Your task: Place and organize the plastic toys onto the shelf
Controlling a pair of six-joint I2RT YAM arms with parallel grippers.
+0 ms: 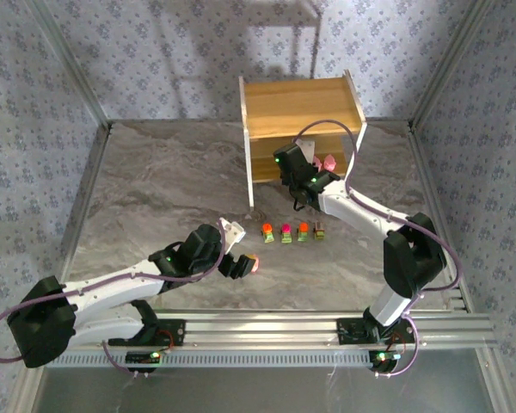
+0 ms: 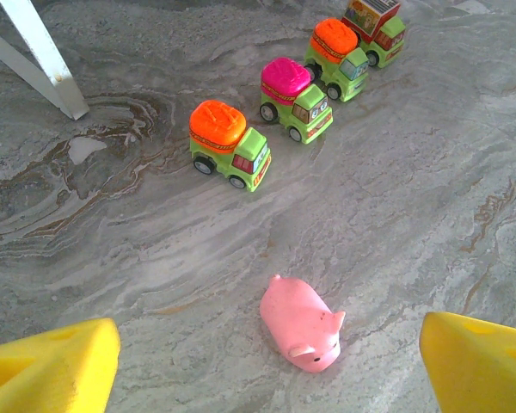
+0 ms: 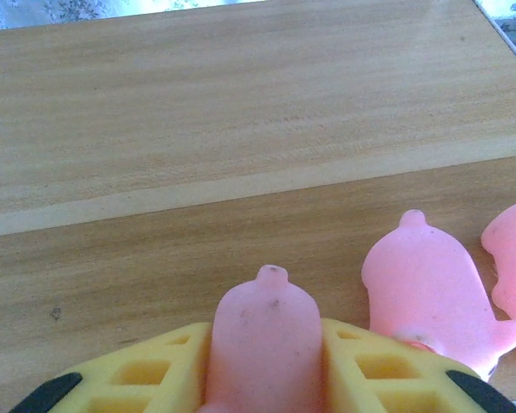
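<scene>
**Top external.** The right arm reaches forward with its elbow bent, and the right gripper (image 1: pixel 297 175) is inside the lower tier of the shelf (image 1: pixel 301 107). The left arm lies low and stretched over the table (image 1: pixel 155 189), with the left gripper (image 1: pixel 244 261) at a pink pig (image 1: pixel 255 264). The row of cars (image 1: pixel 293 231) stands on the table in front of the shelf, near the pig. Risk: the right forearm sits close to the shelf's side panel, so a careless exit could nudge the unit.

**Left wrist.** The yellow fingers (image 2: pixel 52 366) are spread wide and hold nothing. The pink pig (image 2: pixel 301 324) lies on the table between them, skewed to the closing line. Risk: the pig is rounded and probably slick, so an off-centre squeeze could squirt it out toward the nearest orange car (image 2: pixel 230 144). We would centre over it before closing.

**Right wrist.** The right gripper (image 3: pixel 265 366) is clamped on the held pink toy (image 3: pixel 265 331), with a pad against each flank, over the wooden board (image 3: pixel 198 112). A second pink toy (image 3: pixel 426 288) stands just beside it to the right, and a third pink toy (image 3: pixel 512 258) shows at the frame edge. We cannot tell whether the held toy's base touches the board. Risks: letting go above the board could topple the toy, and the opening finger could knock its neighbour.
</scene>
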